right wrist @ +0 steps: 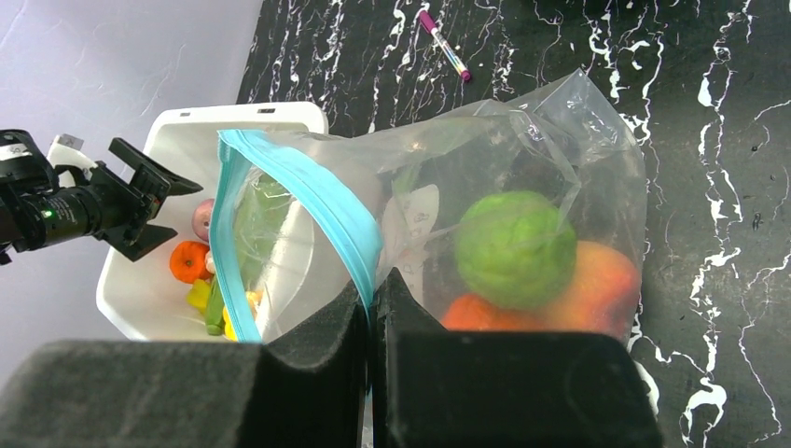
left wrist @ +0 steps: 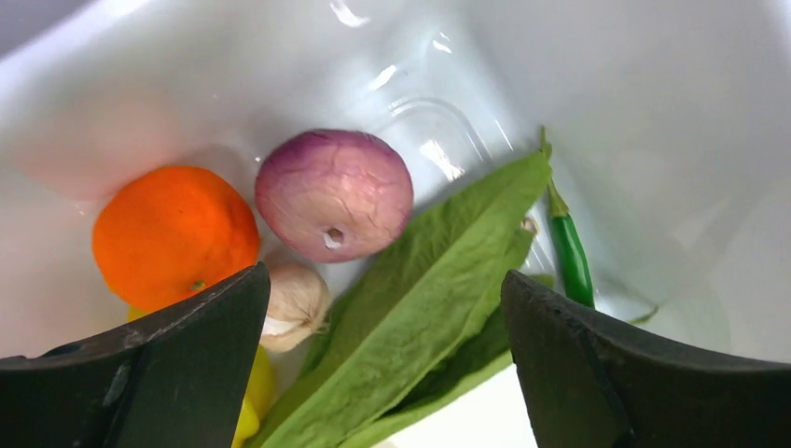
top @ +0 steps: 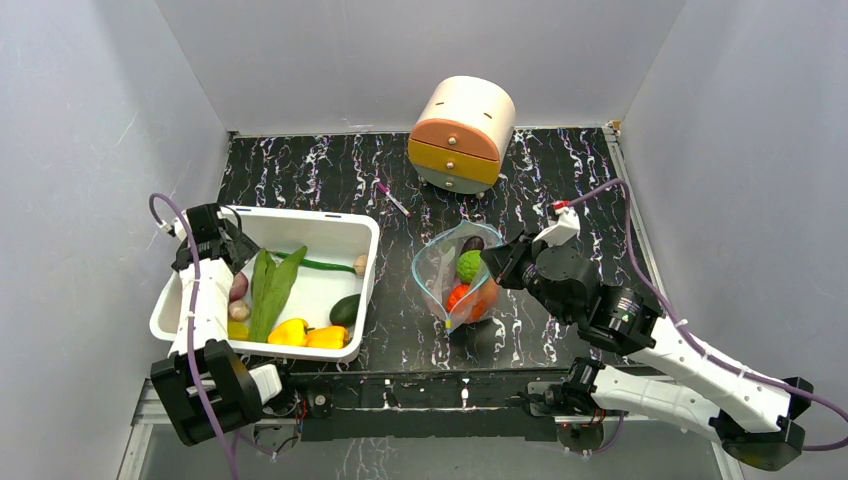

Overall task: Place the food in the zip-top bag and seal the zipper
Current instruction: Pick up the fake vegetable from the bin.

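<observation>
The clear zip-top bag [top: 452, 272] stands open on the black marble table. It holds a green round fruit [right wrist: 513, 247], orange-red fruits [right wrist: 597, 285] and a purple eggplant [top: 472, 243]. My right gripper [right wrist: 371, 289] is shut on the bag's blue-green zipper strip [right wrist: 308, 187] and holds the mouth up; it also shows in the top view [top: 497, 268]. My left gripper [left wrist: 384, 280] is open inside the white tub [top: 330, 222], above a long green leaf [left wrist: 438, 280], a purple onion [left wrist: 334, 194], an orange [left wrist: 175, 233] and a garlic bulb [left wrist: 294, 303].
The tub also holds yellow peppers [top: 305, 334], a dark green fruit [top: 346, 309] and a green chili [left wrist: 569, 252]. A round pink-and-yellow drawer box [top: 462, 133] stands at the back. A pink marker [top: 393, 198] lies between the tub and the box. Grey walls close three sides.
</observation>
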You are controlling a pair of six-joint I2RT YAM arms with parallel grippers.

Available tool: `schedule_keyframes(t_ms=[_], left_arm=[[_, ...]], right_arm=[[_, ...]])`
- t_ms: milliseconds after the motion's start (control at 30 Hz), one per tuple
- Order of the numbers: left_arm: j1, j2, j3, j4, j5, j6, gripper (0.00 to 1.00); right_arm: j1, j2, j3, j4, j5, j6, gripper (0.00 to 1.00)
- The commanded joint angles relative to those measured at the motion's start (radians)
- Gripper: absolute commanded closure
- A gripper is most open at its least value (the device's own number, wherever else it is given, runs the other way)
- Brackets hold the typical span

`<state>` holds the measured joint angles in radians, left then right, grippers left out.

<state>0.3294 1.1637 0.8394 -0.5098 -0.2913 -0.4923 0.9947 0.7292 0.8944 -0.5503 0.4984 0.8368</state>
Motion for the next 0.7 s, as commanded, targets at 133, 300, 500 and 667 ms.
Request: schedule_keyframes(t_ms=[133, 300, 500, 667], left_arm=[[0.033, 0.045, -0.025, 0.072, -0.134, -0.003, 0.04], [0.061, 0.090, -0.066, 0.133, -0.096, 0.011, 0.04], [0.062, 0.116, -0.078, 0.180, -0.061, 0.071, 0.11], [0.062, 0.139, -0.101, 0.196, -0.003, 0.082, 0.23]], right_arm=[[0.002, 0.058, 0.101, 0.038, -0.005, -0.042, 1.00], [0.002, 0.082, 0.101, 0.059, -0.014, -0.032, 1.00], [0.002, 0.086, 0.091, 0.063, -0.006, -0.013, 1.00], [0.002, 0.104, 0.120, 0.055, 0.003, -0.029, 1.00]])
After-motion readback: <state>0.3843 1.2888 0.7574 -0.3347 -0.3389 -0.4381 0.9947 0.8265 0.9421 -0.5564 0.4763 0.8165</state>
